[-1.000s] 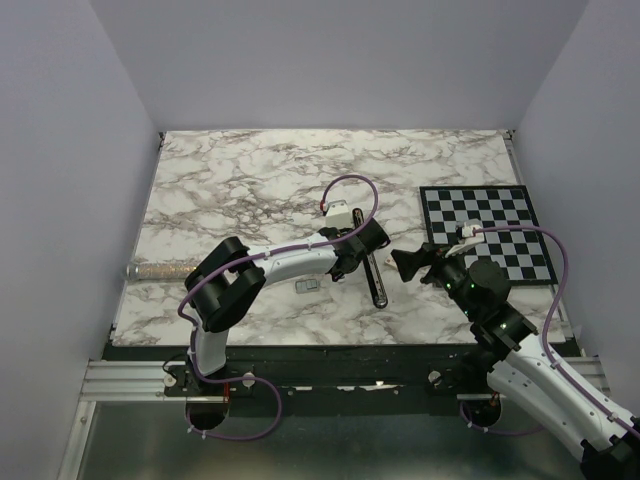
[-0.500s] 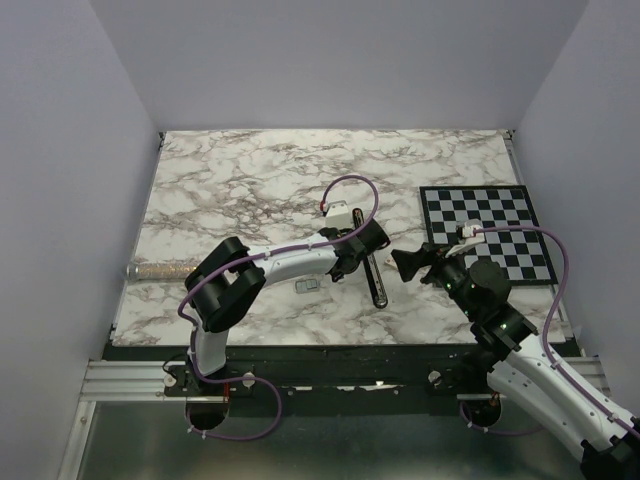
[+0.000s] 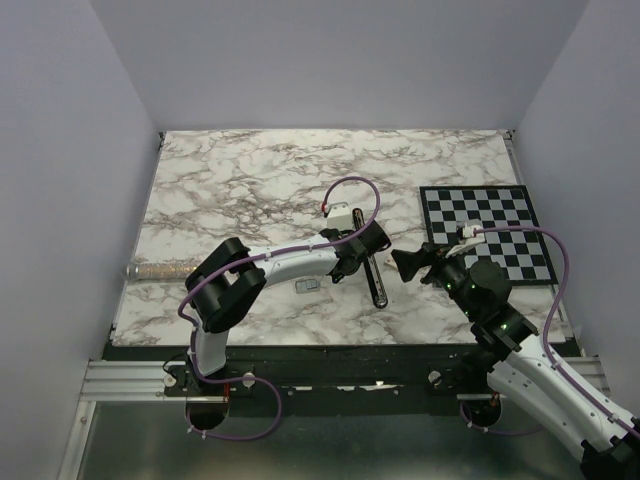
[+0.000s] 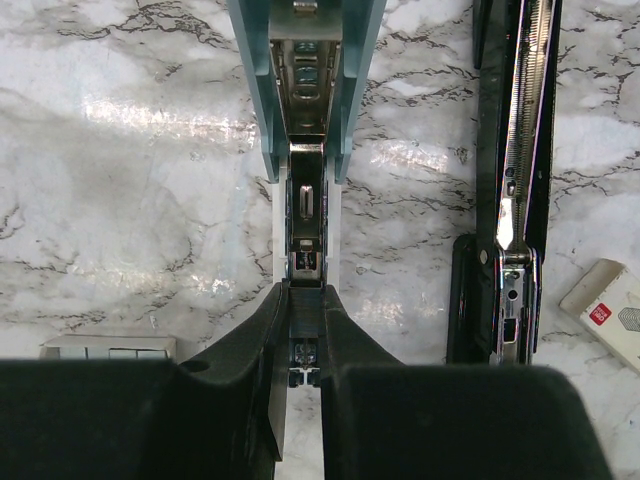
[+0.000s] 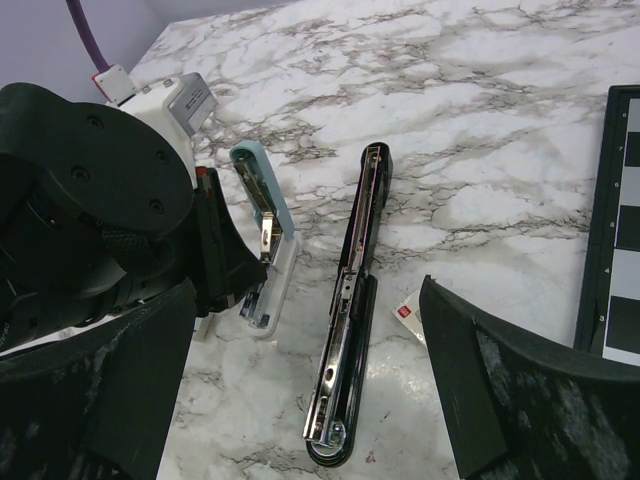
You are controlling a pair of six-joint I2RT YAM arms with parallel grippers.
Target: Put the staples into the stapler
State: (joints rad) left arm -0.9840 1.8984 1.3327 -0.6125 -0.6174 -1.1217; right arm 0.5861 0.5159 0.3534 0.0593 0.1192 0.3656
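Overhead view, wrist close-ups sharing stapler (image 3: 375, 280) (image 4: 515, 150) (image 5: 345, 310)

Count: 2 staplers, i.e. 1 black stapler (image 3: 376, 282) and 1 teal-and-white stapler (image 5: 275, 270); 1 grey staples block (image 3: 308, 287); 1 small white box (image 5: 404, 312) with a red mark; 1 checkerboard mat (image 3: 488, 233); 1 silvery tube (image 3: 160, 270) at the left edge of the table (image 3: 250, 170). Robot side: 2 arms (image 3: 290, 262), so 2 grippers (left gripper (image 4: 303, 292), right gripper (image 5: 306, 288)), each with 2 fingers, plus 2 purple cables (image 3: 350, 185), 1 per arm. Table is 1, marble-look top, with 3 plain walls (image 3: 330, 60) around it; anything smaller than the staples block I can't count from these views
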